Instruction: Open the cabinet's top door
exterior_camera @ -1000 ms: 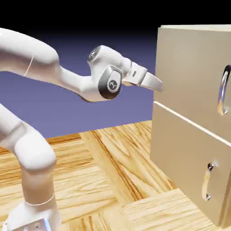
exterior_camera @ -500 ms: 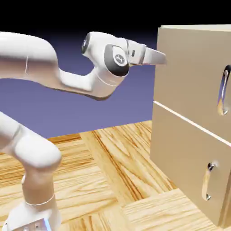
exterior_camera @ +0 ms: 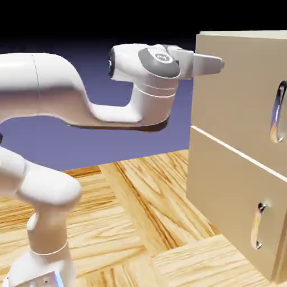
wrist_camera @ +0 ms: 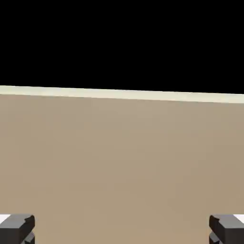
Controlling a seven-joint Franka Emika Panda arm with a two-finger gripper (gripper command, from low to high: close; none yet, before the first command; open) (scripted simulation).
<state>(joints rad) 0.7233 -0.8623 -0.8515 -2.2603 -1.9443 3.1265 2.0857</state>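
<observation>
One cabinet (exterior_camera: 241, 151) is standing at the right edge of the tabletop (exterior_camera: 140, 224), showing two front panels and two silver handles. The top door (exterior_camera: 235, 89) is sitting shut, its long handle (exterior_camera: 277, 112) untouched. One gripper (exterior_camera: 220, 65) is pointing level near the door's upper left corner, its jaws standing wide apart and empty. Compared with a second ago, the hand is sitting higher and farther right, over the door's face.
</observation>
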